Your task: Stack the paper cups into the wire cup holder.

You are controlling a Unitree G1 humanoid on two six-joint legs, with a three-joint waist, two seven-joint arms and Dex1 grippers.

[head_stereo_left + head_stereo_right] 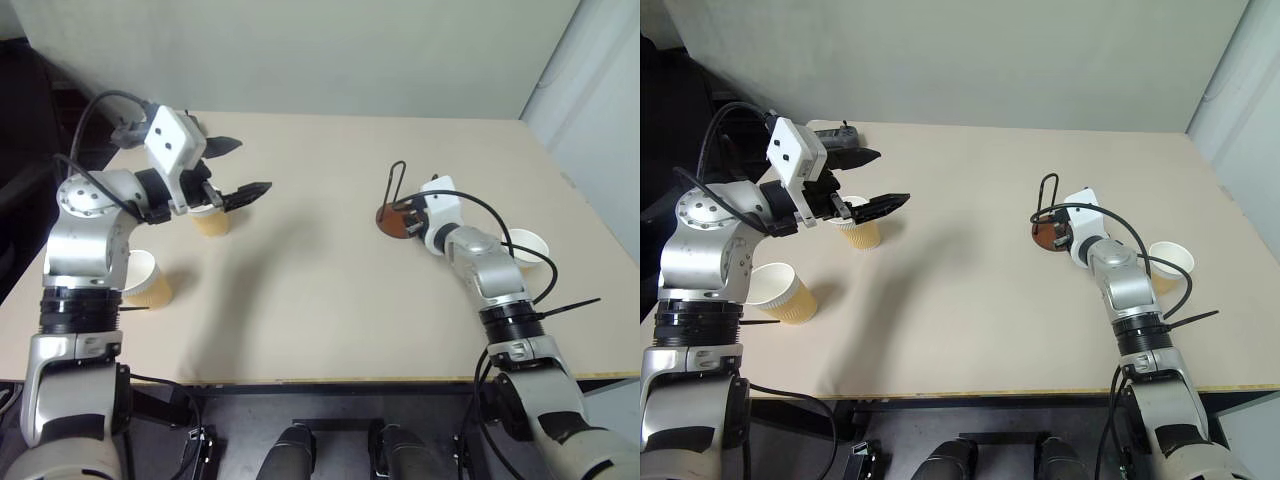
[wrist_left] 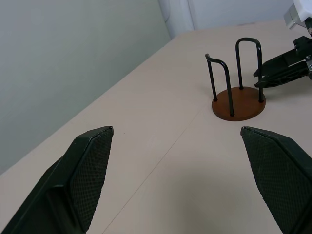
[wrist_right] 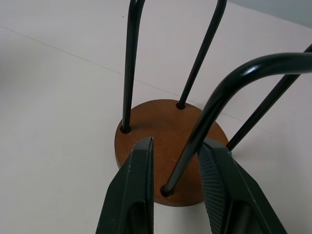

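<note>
Beige tabletop (image 1: 320,260): wide-open left gripper (image 1: 240,168) above tan paper cups (image 1: 862,232); right gripper (image 3: 178,165) narrowly straddles the brown-based wire cup holder (image 3: 165,146)'s loop.

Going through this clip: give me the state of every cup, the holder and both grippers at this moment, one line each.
Wire cup holder: upright, empty.
Cup under the left gripper: upright on the table, not held.
Cup near the left edge: upright on the table.
Cup by the right arm: upright on the table.
Left gripper: jaws wide open, empty, above the table.
Right gripper: jaws either side of one wire loop of the holder.
</note>
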